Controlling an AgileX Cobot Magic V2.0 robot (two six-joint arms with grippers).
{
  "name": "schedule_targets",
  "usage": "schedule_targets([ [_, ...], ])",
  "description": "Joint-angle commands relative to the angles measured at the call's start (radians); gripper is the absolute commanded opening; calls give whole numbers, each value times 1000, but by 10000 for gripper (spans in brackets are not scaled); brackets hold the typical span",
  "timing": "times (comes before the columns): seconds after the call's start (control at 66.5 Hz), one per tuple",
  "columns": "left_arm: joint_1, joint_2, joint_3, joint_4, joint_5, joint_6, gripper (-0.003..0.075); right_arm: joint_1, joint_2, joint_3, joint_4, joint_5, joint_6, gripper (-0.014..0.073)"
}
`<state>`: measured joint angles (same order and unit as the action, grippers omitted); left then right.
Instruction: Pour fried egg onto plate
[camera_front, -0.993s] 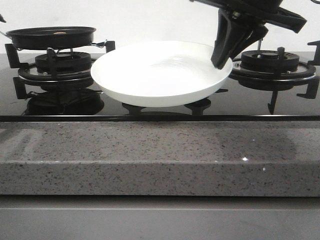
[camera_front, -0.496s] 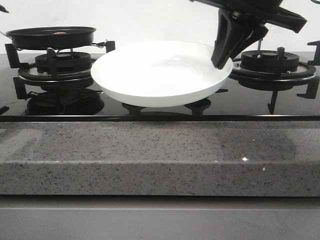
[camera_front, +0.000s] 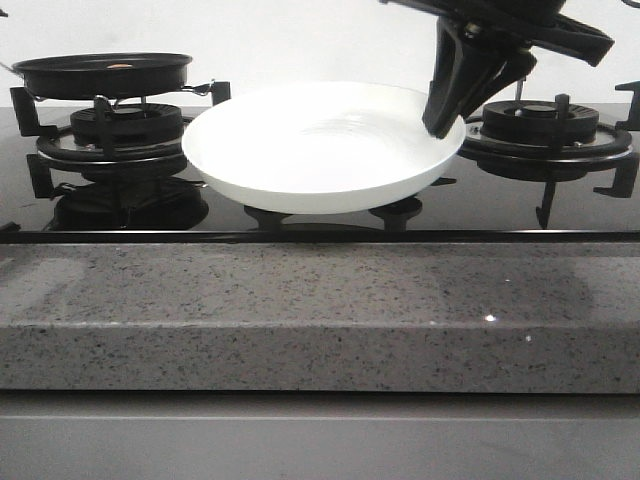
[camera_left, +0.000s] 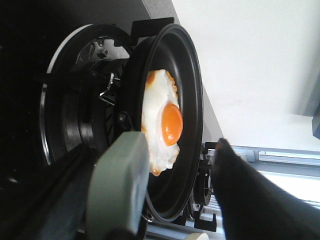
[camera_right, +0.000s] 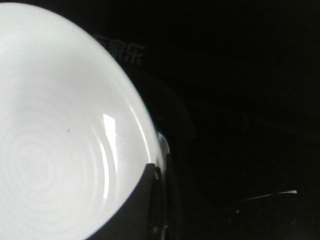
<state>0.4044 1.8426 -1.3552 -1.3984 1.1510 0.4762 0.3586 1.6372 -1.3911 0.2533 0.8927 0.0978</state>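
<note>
Fried egg (camera_left: 161, 125), glossy white with a domed orange yolk, lies in the black round frying pan (camera_left: 192, 100).
White shallow plate (camera_front: 322, 145) is clamped at its rim by the right hand (camera_front: 445, 118), well apart from the egg; the left hand's (camera_left: 170, 200) spread cannot be told.

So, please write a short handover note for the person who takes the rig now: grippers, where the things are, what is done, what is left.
Right gripper: shut on the rim of the plate, holding it tilted above the stove, between the two burners.
Left gripper: at the left side of the frying pan; whether it grips anything cannot be told.
Fried egg: in the pan, yolk up; the pan sits on the left burner.
Done: plate picked up.
Left: lift the pan, bring it over the plate, tip the egg onto it.
</note>
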Motion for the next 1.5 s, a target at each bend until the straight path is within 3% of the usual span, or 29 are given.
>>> schedule_targets([
  [0.0, 2, -43, -32, -74, 27, 7, 399, -2, -40, -25, 9, -37, 0, -67],
  [0.767, 2, -43, -32, -74, 40, 17, -19, -2, -40, -25, 9, -37, 0, -67],
  [1.489, 2, -238, -31, -76, 47, 148, -20, -2, -40, -25, 9, -37, 0, -67],
])
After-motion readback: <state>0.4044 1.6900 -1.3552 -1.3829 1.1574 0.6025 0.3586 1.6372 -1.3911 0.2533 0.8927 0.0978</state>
